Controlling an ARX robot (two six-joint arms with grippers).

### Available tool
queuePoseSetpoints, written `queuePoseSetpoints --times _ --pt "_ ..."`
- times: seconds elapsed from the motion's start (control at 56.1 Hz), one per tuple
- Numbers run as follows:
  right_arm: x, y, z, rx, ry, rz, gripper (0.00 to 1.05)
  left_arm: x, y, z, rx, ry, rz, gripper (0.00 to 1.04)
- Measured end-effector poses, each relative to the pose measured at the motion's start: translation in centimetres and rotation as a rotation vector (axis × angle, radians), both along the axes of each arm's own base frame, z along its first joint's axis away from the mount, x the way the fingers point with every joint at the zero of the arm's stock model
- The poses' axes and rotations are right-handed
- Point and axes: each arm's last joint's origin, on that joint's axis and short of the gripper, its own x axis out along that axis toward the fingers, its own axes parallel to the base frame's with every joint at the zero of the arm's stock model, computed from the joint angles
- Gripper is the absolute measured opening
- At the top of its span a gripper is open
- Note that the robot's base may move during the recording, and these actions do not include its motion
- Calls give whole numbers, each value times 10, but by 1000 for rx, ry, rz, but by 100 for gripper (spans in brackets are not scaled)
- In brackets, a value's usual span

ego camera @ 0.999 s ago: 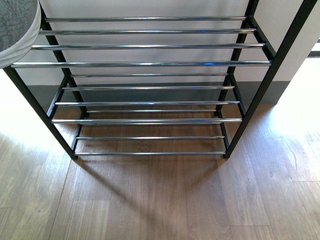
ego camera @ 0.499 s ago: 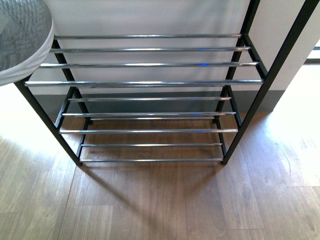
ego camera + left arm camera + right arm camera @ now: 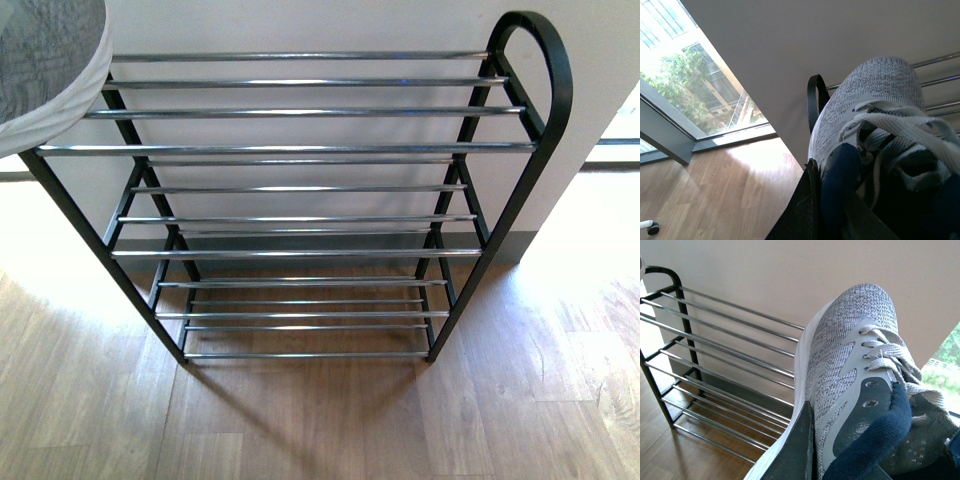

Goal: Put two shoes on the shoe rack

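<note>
Shoe rack: the shoe rack (image 3: 300, 149) stands against the wall, its silver rods running side to side; no shoe lies on any rod that shows.
Left gripper: the left gripper (image 3: 834, 196) is clenched on the navy collar of the left-arm sneaker (image 3: 880, 85), one dark finger outside the shoe.
Right gripper: the right gripper (image 3: 840, 446) is grasping the right-arm sneaker (image 3: 850, 340) the same way, by its collar edge.
Left-arm sneaker, place: held above the rack's top shelf at its left end, covering that corner in the front view.
Right-arm sneaker, place: held in the air near the rack, out of the front view; its height over the rods cannot be told.
Long axis: both sneakers point toe-first toward the wall behind the rack, so across the rods, soles turned sideways.
Nearer arm: the left, by my reading; its shoe already hangs over the top shelf.
Next move needs: probably rolling the sole downward, then lowering so several rods carry it.
</note>
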Motion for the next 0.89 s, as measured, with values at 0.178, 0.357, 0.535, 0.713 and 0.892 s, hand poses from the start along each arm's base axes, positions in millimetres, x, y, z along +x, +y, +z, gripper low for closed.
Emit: queuePoseSetpoints --times 0.178,0.357,0.535,0.713,0.892 --pt "8 7 4 123 93 108 1 0 0 0 1 -1 8 2" --pt "41 33 19 157 121 130 1 0 0 0 1 0 4 2" --pt "95 63 32 151 142 107 1 0 0 0 0 0 2 2" --pt "142 91 25 124 198 94 1 0 0 0 1 0 6 2" --pt "189 114 12 92 260 61 1 0 0 0 1 0 5 2"
